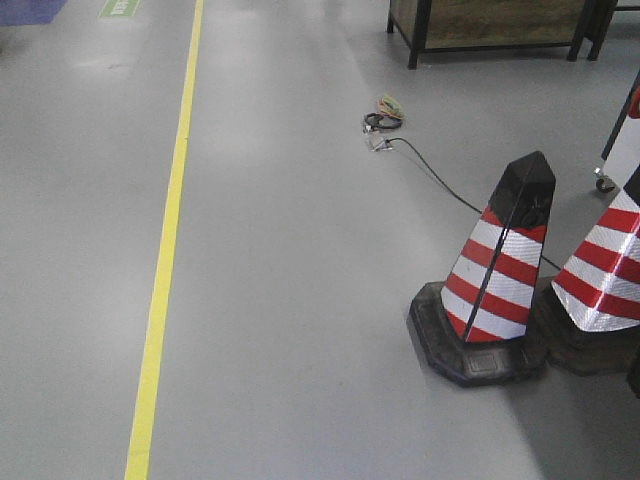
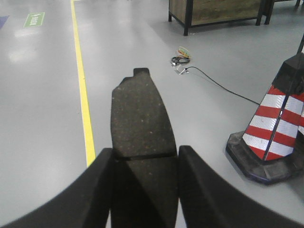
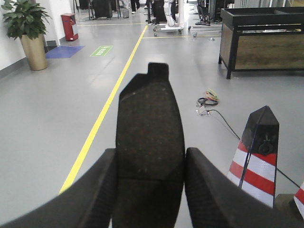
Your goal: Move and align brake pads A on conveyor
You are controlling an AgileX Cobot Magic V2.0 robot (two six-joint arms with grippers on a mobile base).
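Grips one brake pad between the closed left fingers, its far end jutting past the tips. Holds a second brake pad the same way in the right fingers. Shows grey floor, a yellow line and striped traffic cones beyond the tips; no conveyor in sight. Looks mid-carry: two pads in hand, none yet laid down or aligned, any others out of view.

Bright, even indoor light falls from overhead. The grey floor shows soft glare at 11 o'clock in the left wrist view and at 12 o'clock in the front view. The cone casts a faint shadow toward 5 o'clock. Close to the left wrist lens, the 2 black fingers at 6 o'clock seem slightly soft, and the brake pad looks soft too.
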